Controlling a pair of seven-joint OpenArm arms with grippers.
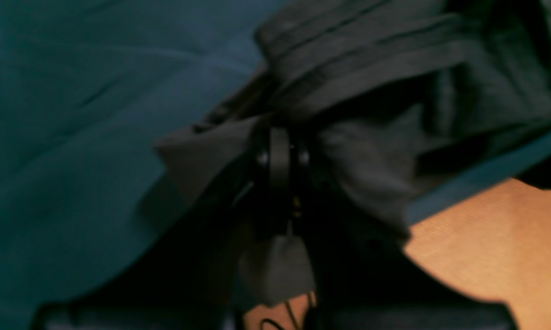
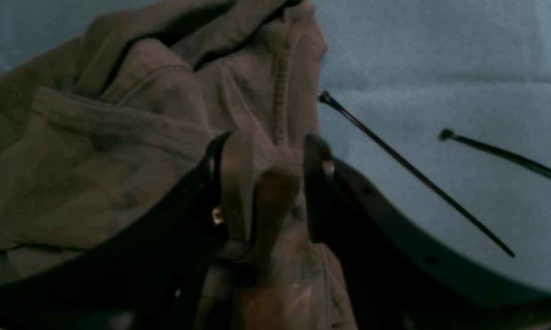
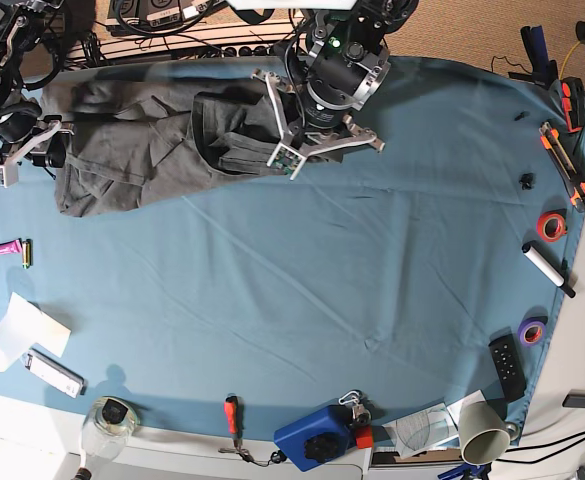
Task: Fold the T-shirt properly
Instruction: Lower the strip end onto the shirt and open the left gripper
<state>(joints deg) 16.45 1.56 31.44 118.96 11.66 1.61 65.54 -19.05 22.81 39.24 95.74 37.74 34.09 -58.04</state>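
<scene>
The T-shirt [image 3: 142, 135] lies crumpled along the far edge of the table, on the blue-teal tablecloth [image 3: 302, 290], stretched between the two arms and bunched in heavy folds rather than spread flat. The left gripper [image 1: 282, 158] has its jaws pressed together on a pinch of the dark grey cloth, with pleated layers of the T-shirt [image 1: 371, 59] gathered above it and a flap hanging below; the tablecloth edge and a tan surface [image 1: 499, 247] show beside it. The right gripper [image 2: 268, 183] stands partly apart, and a fold of the T-shirt [image 2: 119, 151] sits between its fingers, with a ribbed seam running up just beyond them. Two thin black cable ties [image 2: 412, 172] stick out to the side above the cloth-covered table.
</scene>
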